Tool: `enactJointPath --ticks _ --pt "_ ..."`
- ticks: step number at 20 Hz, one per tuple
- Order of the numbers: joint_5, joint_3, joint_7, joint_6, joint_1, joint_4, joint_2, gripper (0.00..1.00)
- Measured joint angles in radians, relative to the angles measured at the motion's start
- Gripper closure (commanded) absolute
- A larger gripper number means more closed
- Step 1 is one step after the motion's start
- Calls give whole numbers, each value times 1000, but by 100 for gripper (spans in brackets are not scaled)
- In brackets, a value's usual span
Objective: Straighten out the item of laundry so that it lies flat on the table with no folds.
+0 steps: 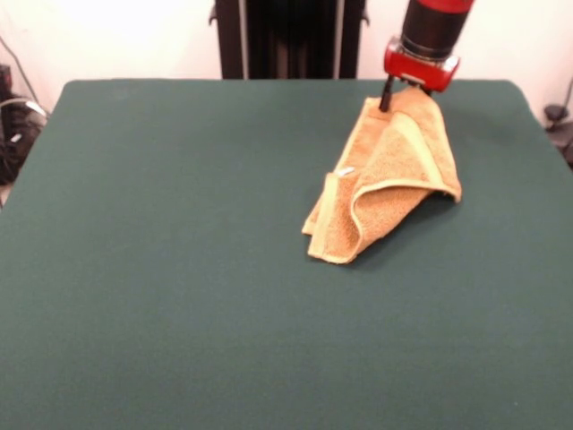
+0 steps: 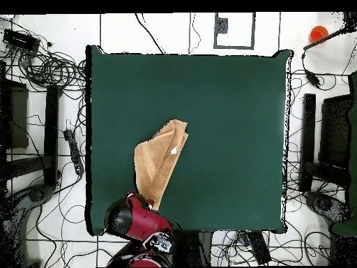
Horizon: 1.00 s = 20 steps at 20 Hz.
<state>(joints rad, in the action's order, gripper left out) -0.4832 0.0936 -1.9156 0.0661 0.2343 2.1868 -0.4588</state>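
Observation:
The item of laundry (image 1: 389, 175), an orange-tan towel with paler borders, lies folded and bunched at the far right of the green table (image 1: 179, 269). Its far corner is pulled up to my gripper (image 1: 400, 95), which is shut on that corner. One black finger (image 1: 385, 93) shows beside the cloth; the other is hidden behind it. The towel's near end rests on the felt, folded over itself, with a small white tag (image 1: 344, 170) showing. From overhead the towel (image 2: 159, 164) stretches from the arm's red wrist (image 2: 134, 216) toward the table (image 2: 230, 105) middle; the wrist hides the gripper.
The towel's held end is close to the table edge nearest the robot. Cables and black stands (image 2: 52, 132) crowd the floor around the table. An orange object (image 2: 318, 33) sits off the table at a corner of the overhead view.

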Motion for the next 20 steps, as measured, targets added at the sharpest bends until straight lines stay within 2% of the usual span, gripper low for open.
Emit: enactJointPath --ticks 13,20 --pt "-6 2 0 -2 11 0 -1 0" --pt "-28 2 0 -55 54 -3 -4 0"
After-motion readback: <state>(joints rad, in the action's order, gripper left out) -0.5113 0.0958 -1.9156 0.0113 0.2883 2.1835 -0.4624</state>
